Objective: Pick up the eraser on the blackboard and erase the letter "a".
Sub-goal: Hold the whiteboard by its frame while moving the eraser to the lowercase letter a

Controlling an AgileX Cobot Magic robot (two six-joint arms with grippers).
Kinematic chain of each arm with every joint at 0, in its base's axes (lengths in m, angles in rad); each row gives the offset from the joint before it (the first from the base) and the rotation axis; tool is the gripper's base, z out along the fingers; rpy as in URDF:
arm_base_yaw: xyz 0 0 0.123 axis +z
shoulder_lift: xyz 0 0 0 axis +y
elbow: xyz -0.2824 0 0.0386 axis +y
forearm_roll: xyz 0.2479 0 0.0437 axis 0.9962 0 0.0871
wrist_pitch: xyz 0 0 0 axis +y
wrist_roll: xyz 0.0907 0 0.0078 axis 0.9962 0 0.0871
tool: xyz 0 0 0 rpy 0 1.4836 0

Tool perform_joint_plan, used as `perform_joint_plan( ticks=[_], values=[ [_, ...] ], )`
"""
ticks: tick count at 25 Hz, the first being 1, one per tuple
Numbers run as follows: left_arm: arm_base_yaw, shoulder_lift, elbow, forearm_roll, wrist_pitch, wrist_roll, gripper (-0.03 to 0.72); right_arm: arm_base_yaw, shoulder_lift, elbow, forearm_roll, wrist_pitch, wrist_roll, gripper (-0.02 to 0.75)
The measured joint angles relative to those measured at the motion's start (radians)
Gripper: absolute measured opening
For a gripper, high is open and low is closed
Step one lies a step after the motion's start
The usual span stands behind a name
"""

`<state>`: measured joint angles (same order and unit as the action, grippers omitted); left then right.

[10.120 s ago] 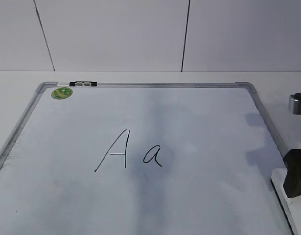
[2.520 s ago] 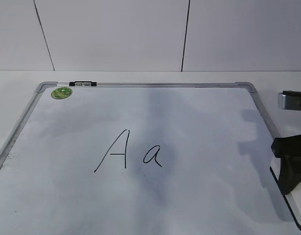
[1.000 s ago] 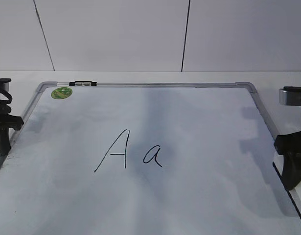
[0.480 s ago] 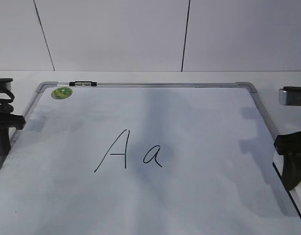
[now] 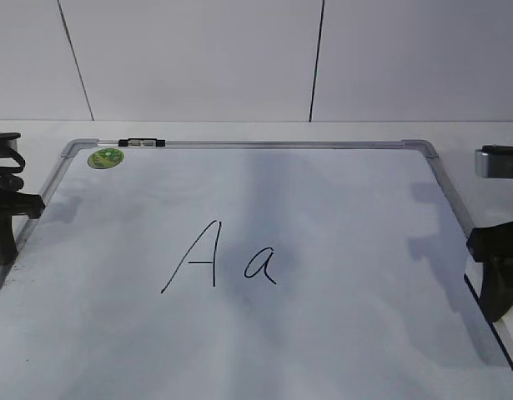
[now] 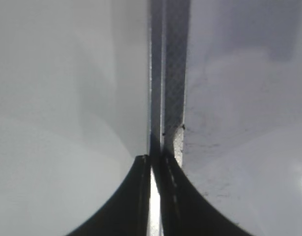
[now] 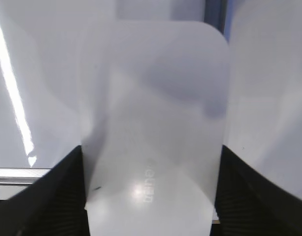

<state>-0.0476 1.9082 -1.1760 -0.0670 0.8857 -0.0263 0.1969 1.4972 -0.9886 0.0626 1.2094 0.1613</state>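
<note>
Gripping the eraser point(image 7: 153, 132) between both fingers, my right gripper point(image 7: 151, 196) sits at the whiteboard's point(image 5: 323, 333) right edge; only the right wrist view shows the white block, which the exterior view barely catches under the gripper point(image 5: 496, 279). My left gripper point(image 6: 153, 172), fingers nearly touching and holding nothing, hangs over the board's left frame point(image 6: 163, 73). Between them, the letter "a" point(image 5: 261, 266) stands unerased beside a capital "A" point(image 5: 195, 257).

Left gripper point(image 6: 153, 167) nearly closed; right gripper point(image 7: 150, 187) clamped wide, fingers spread.
</note>
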Motion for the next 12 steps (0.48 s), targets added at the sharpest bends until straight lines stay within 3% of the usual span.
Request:
perform_joint_plan(
  ticks=[12],
  values=[
    [0.0,0.0,0.0,-0.001,0.002,0.0,0.015,0.016,0.118,-0.175,-0.005,0.002,-0.043,0.566]
  ],
)
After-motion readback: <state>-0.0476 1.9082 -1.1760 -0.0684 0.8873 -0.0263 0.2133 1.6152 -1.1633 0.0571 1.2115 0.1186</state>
